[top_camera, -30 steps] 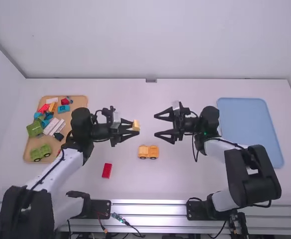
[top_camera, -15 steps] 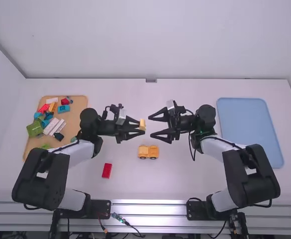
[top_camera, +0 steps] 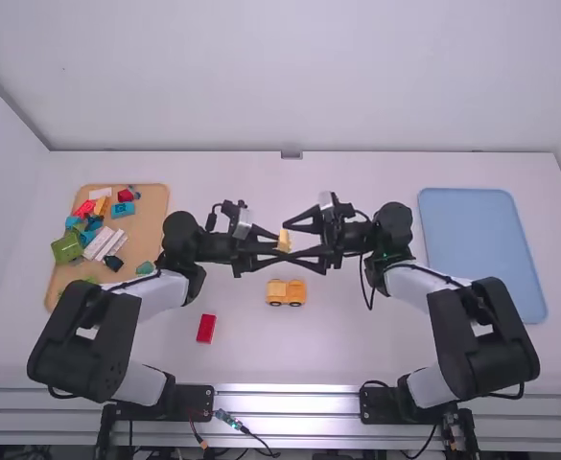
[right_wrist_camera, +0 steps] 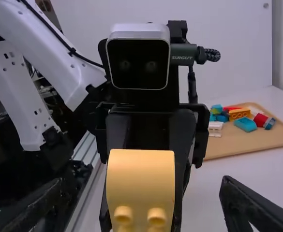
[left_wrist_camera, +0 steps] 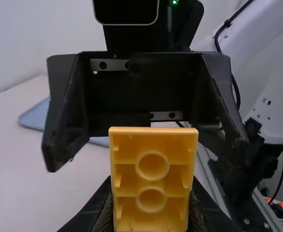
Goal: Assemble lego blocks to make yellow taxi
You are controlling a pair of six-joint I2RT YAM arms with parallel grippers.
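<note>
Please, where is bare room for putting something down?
Bare: the far strip between tan tray and blue tray; also between yellow vehicle and metal rail. Crowded: the tan tray, and mid-air where left gripper and right gripper meet.

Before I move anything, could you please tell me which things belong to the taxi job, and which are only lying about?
For the taxi:
yellow block, in the left gripper
yellow wheeled base, on the table

Probably just lying about:
red block, on the table
blue block, on the brown tray
blue tray, at the right
</note>
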